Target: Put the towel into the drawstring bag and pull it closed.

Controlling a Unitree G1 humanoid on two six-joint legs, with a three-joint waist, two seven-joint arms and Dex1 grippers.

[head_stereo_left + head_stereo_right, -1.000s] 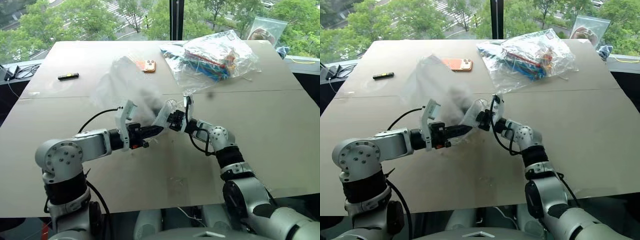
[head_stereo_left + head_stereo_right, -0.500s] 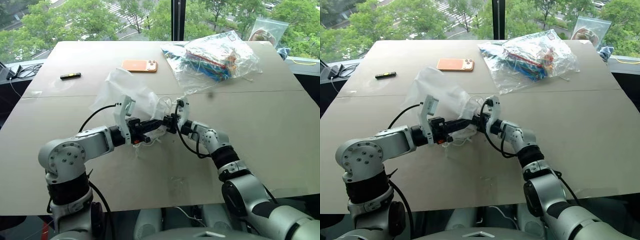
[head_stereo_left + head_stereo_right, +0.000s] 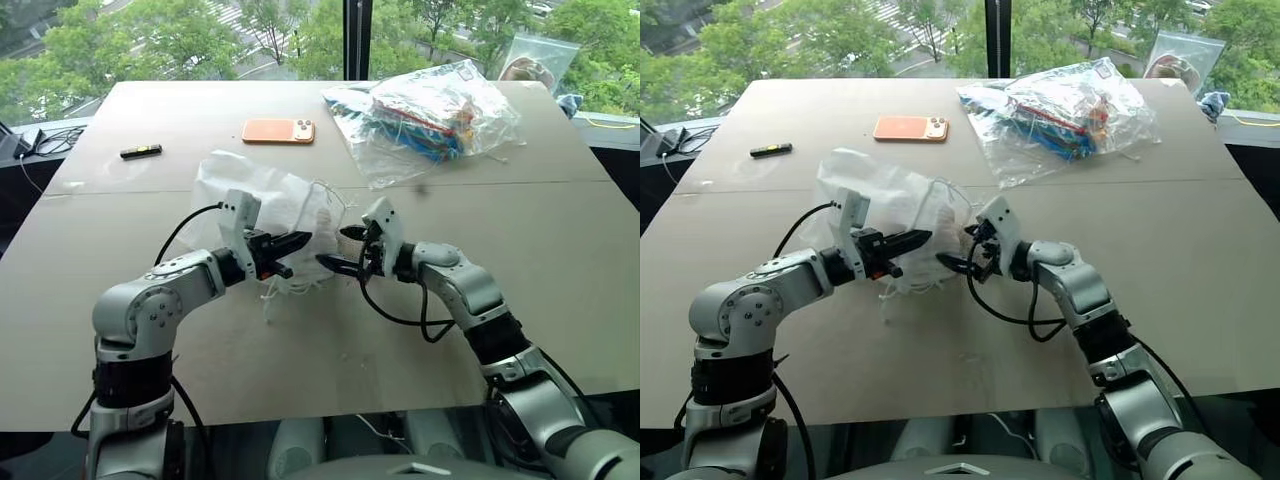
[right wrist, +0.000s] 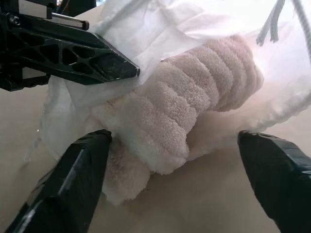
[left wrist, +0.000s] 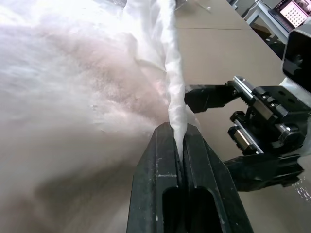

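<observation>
The drawstring bag (image 3: 262, 205) lies near the middle of the big brown table (image 3: 560, 260). It is a thin, milky-white pouch, all crinkled up. Thin white cords (image 3: 283, 290) hang from its mouth onto the table, at about 6 o'clock from the bag.

The towel (image 4: 194, 97) is soft, pale pink and ribbed. In the right wrist view it sticks partly out of the bag's mouth, with the white bag cloth folded over and around it. One end of the towel is bare and rests on the table.

The left gripper (image 3: 293, 243) comes in from 9 o'clock of the bag's mouth. Its two black fingers are pressed tight together, and they pinch a twisted edge of the drawstring bag between them. The left wrist view shows that strip of white cloth rising straight out from between the finger tips.

The right gripper (image 3: 342, 248) sits at 3 o'clock of the bag's mouth, just beside it. Its fingers (image 4: 73, 179) are spread wide apart and hold nothing. In its own wrist view the towel lies between the two spread fingers, not touching them.

Far across the table, at 12 o'clock from the bag, lies an orange phone (image 3: 279, 130). At about 1 o'clock is a clear plastic bag (image 3: 425, 115) of bright things. A small black stick (image 3: 137, 152) lies at about 10 o'clock
</observation>
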